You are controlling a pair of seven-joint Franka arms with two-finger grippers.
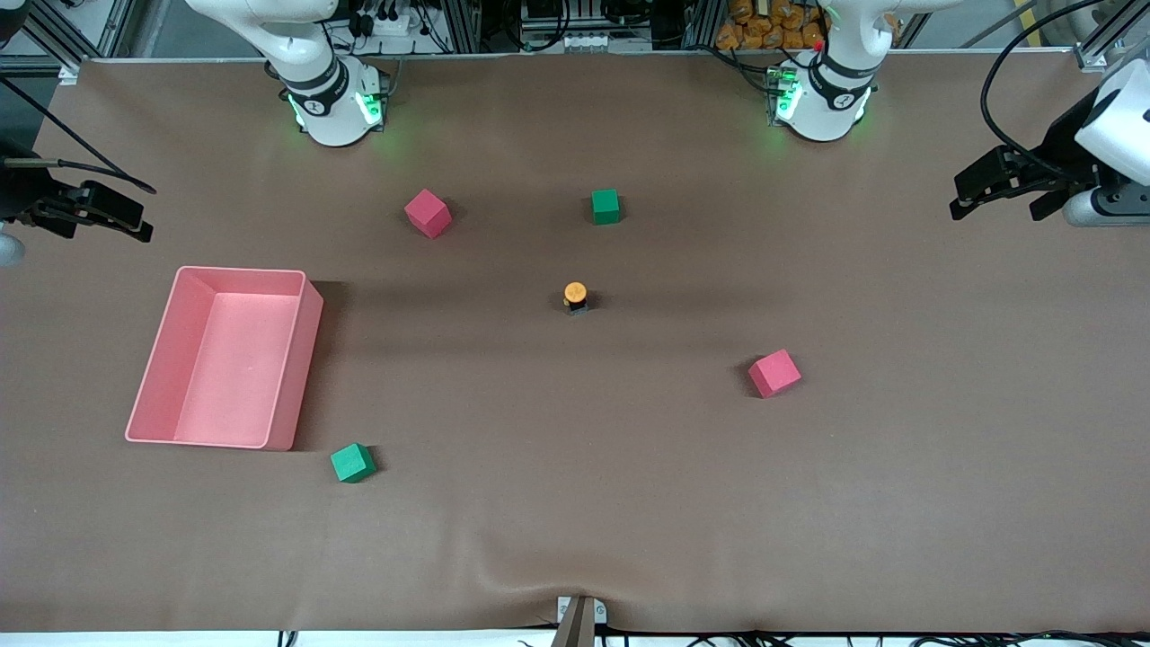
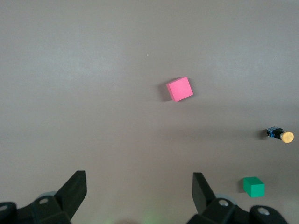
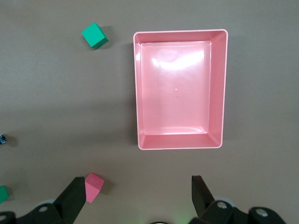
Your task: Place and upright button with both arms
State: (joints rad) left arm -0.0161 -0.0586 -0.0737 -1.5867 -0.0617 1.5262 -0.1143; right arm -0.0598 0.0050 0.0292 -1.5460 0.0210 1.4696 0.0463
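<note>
The button, an orange cap on a black body, stands alone near the middle of the table and seems upright with its cap on top. It also shows in the left wrist view and as a sliver at the edge of the right wrist view. My left gripper hangs open and empty over the left arm's end of the table, well clear of the button; its fingers show spread in its wrist view. My right gripper hangs open and empty over the right arm's end, also shown in its wrist view.
An empty pink bin sits toward the right arm's end. Two red cubes and two green cubes lie scattered around the button. The brown mat has a wrinkle at the front edge.
</note>
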